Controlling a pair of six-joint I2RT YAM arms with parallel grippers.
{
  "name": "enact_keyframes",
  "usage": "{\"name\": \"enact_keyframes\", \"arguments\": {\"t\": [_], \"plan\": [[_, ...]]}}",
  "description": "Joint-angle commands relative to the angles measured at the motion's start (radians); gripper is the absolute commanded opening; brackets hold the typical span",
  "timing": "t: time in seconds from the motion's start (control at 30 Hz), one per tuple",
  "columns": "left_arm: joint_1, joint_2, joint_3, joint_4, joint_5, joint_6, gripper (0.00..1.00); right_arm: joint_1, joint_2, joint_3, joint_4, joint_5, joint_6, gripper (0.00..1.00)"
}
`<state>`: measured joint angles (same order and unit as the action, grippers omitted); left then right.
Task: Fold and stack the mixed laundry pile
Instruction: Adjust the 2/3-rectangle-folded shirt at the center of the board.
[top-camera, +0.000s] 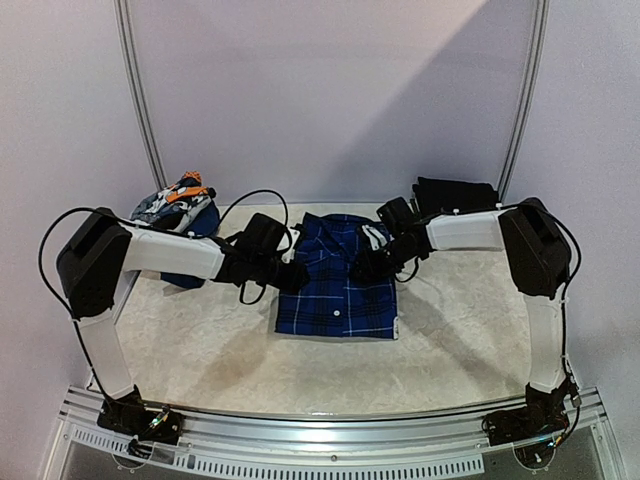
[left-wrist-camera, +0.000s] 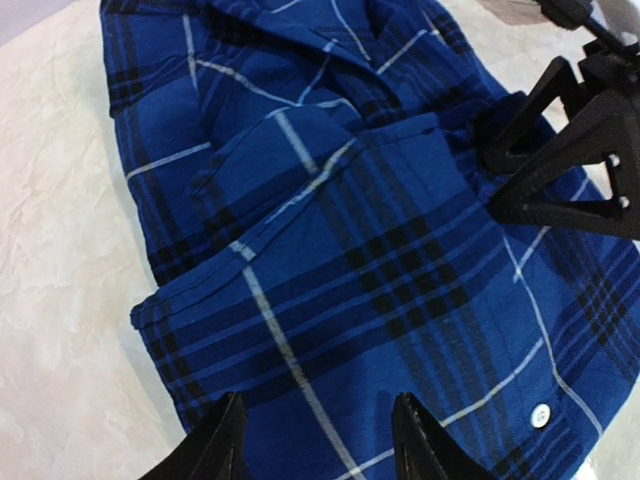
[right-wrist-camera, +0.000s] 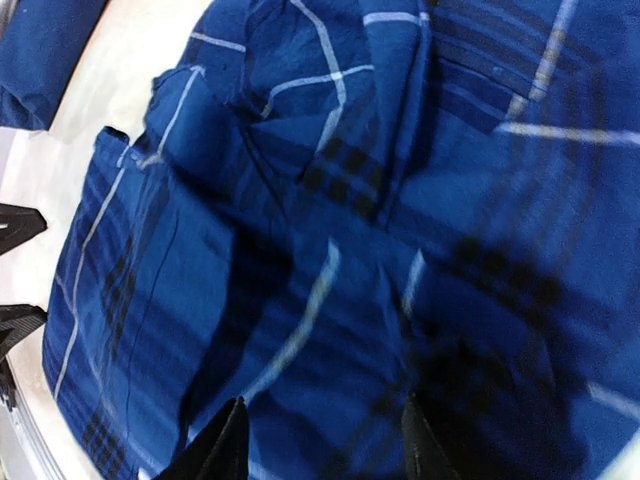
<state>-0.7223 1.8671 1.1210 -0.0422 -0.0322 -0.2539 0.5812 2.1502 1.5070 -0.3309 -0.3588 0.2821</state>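
Left gripper (left-wrist-camera: 318, 447) apart, empty, at plaid shirt (top-camera: 338, 290) 9 o'clock; right gripper (right-wrist-camera: 318, 450) same at 2 o'clock. Step, likely: shirt fold. Next, probably: lift both clear, move aside.

Blurred toward lower right on the plaid shirt (right-wrist-camera: 330, 250), right wrist view; cropped at top, right, bottom edges.

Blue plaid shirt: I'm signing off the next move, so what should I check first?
1. Blue plaid shirt lies as a neat rectangle on the table: ok.
2. Left end effector over it, jaws apart: ok.
3. Right end effector over it, jaws apart: ok.
4. Cloth caught at either one's fingertips: no, tips apart and empty.
5. Black garment at the back right lies apart from the shirt: ok.
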Motion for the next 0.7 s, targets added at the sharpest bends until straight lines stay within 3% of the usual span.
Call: {"name": "enact_keyframes", "arguments": {"t": [0.0, 0.17, 0.4, 0.67], "plan": [[-0.040, -0.058, 0.001, -0.042, -0.060, 0.046, 0.51, -0.002, -0.148, -0.080, 0.002, 0.047, -0.019, 0.55], [-0.056, -0.146, -0.068, -0.075, -0.116, 0.044, 0.54, -0.001, -0.293, -0.208, 0.022, 0.114, -0.015, 0.59], [-0.078, -0.269, -0.200, -0.079, -0.140, 0.016, 0.67, -0.001, -0.493, -0.444, 0.060, 0.164, 0.070, 0.62], [-0.083, -0.272, -0.268, -0.006, -0.096, -0.012, 0.69, -0.002, -0.517, -0.517, 0.148, 0.166, 0.128, 0.64]]}}
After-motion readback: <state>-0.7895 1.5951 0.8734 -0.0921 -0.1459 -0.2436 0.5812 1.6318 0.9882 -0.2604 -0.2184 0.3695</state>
